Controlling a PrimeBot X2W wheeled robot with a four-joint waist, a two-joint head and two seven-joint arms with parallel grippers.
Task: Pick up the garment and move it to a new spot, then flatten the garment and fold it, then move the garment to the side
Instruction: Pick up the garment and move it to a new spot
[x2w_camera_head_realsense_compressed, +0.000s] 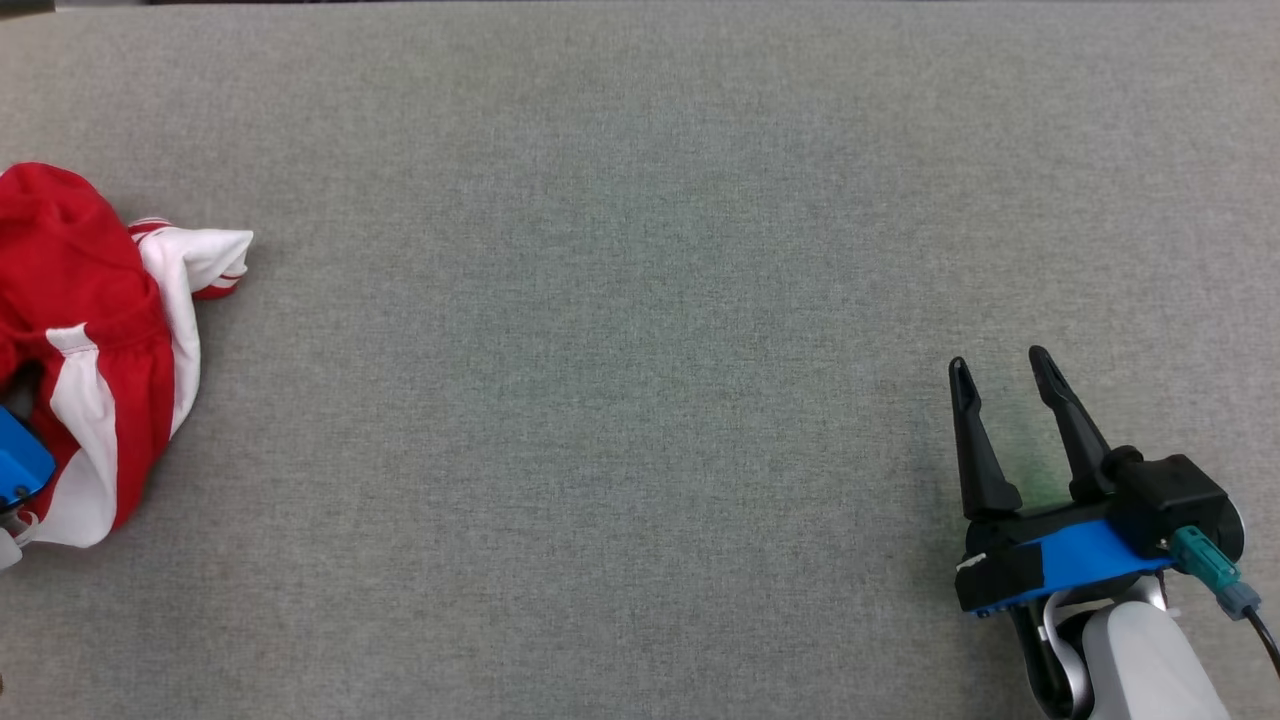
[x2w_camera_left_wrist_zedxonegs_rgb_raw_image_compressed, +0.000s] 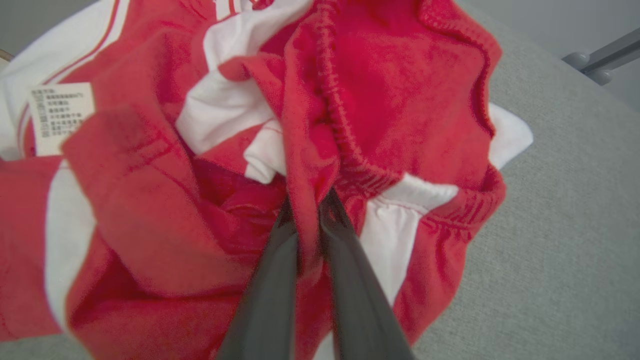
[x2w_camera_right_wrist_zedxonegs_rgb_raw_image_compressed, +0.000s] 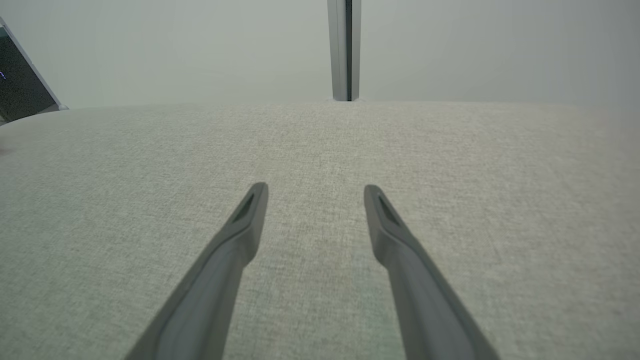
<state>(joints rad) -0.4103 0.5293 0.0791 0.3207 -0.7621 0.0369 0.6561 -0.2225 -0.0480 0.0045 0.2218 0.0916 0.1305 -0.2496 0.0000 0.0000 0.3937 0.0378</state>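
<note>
**Entry: garment, pick-up stage, first step barely opened**

- **Left gripper**: clenched, with a thin fold of red cloth between the two dark fingers. The fold sits on a gathered, elastic-looking waistband that runs straight ahead of the tips. By that band and the broad white stripe just right of the fingers, the piece held looks like the red shorts rather than the jersey.
- **Garment**: crumpled in the same heap. Its white sleeve with striped trim lies ahead and to the left of the left gripper's fingers, and the small white tag is on that same side. The fingers do not touch it.
- **Right gripper**: released, jaws spread and holding nothing. Grey table lies under and ahead of it, and the heap is well away across the table.
- **Progress**: the heap lies on the table, nothing raised.
- **Left to do, by judgement**: freeing the garment from the shorts, carrying it to a new spot, flattening, folding, and setting it aside.
</note>
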